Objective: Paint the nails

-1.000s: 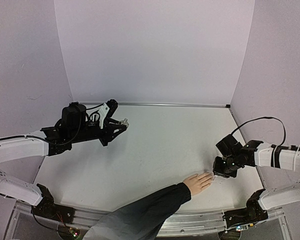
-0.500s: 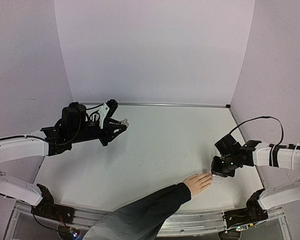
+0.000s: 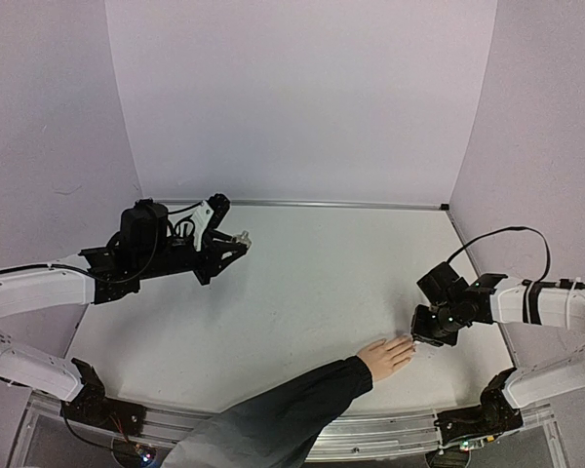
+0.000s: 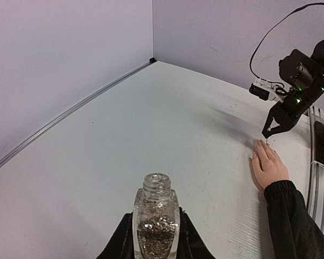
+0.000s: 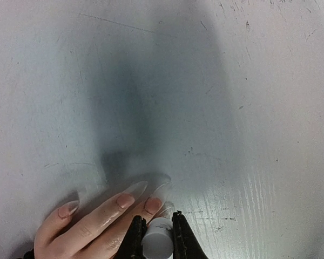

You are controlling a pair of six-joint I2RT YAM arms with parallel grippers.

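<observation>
A pale hand (image 3: 386, 356) with a long black sleeve (image 3: 273, 419) lies flat near the table's front, fingers pointing right. Its long clear nails (image 5: 134, 189) show in the right wrist view, and the hand also shows in the left wrist view (image 4: 269, 167). My right gripper (image 3: 425, 336) is shut on a white brush cap (image 5: 156, 244), held right over the fingertips; the brush tip is hidden. My left gripper (image 3: 236, 241) is shut on a small clear glass bottle (image 4: 156, 222) of glitter polish, uncapped and upright, at the far left above the table.
The white table (image 3: 322, 283) is bounded by lilac walls at the back and sides, with a metal strip (image 3: 292, 204) along the back edge. The right arm's cable (image 3: 502, 234) loops above it.
My right gripper has edged slightly left toward the fingertips. The left arm and the hand have not moved.
</observation>
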